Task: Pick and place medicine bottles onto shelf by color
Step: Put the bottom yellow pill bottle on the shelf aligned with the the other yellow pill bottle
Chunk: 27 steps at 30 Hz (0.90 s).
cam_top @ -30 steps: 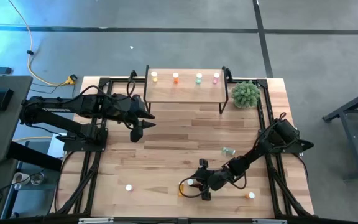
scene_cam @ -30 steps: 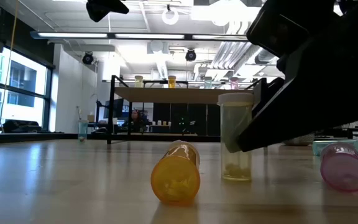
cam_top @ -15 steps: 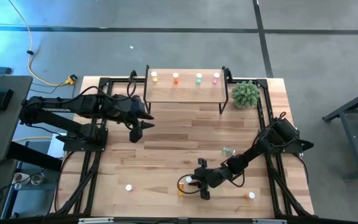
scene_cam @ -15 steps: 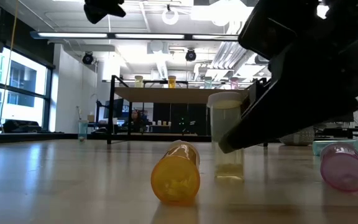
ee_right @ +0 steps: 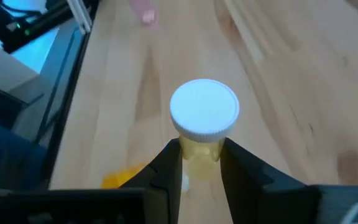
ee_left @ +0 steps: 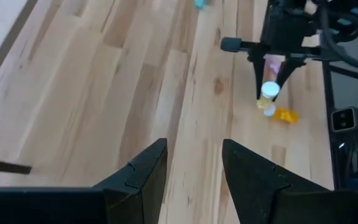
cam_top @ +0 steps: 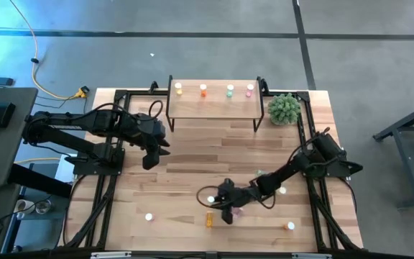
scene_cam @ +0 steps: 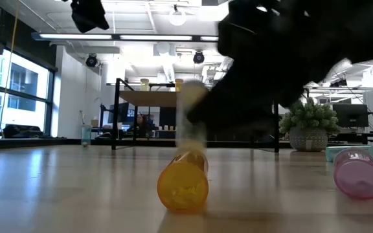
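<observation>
Four bottles on shelf (cam_top: 214,104); your right gripper (ee_right: 201,163) jaws clamped on yellow bottle (ee_right: 202,118); approx five left, left gripper (ee_left: 191,167) jaws apart.

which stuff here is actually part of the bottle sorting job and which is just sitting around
Job: yellow bottle gripped by the right end effector; orange bottle and pink bottle lying on the table; shelf with four bottles along its back edge.

Lying about: plant ball; yellow cable on the floor.

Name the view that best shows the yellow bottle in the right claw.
Right wrist view: the yellow bottle sits mid-frame, pinched by the right claw. Left wrist shows it small and far; high, a speck; low, blurred.
</observation>
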Each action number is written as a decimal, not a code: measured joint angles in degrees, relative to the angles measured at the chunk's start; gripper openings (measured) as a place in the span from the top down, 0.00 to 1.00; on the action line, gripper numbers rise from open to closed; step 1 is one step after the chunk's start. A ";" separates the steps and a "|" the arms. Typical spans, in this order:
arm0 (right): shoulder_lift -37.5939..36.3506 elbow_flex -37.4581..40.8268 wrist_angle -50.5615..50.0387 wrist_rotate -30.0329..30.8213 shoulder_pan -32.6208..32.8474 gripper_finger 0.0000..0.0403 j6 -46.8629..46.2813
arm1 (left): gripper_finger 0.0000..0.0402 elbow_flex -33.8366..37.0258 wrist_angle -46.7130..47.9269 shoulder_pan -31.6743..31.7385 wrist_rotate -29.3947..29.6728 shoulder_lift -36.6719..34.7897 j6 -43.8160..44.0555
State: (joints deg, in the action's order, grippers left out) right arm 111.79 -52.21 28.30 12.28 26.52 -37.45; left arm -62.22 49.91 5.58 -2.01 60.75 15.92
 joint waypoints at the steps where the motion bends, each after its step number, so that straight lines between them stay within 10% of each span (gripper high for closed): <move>1: 0.00 -1.53 -1.87 -0.36 -0.60 0.80 0.34 | 0.64 0.00 0.47 0.01 0.27 0.00 -0.10; 27: 0.00 -33.71 -44.63 -11.50 -19.31 0.80 6.22 | 0.47 0.02 6.82 6.85 -3.48 1.23 -25.59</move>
State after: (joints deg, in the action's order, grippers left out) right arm 111.79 -85.92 -16.33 0.78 7.20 -31.24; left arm -62.19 56.73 12.44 -5.49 61.98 -9.67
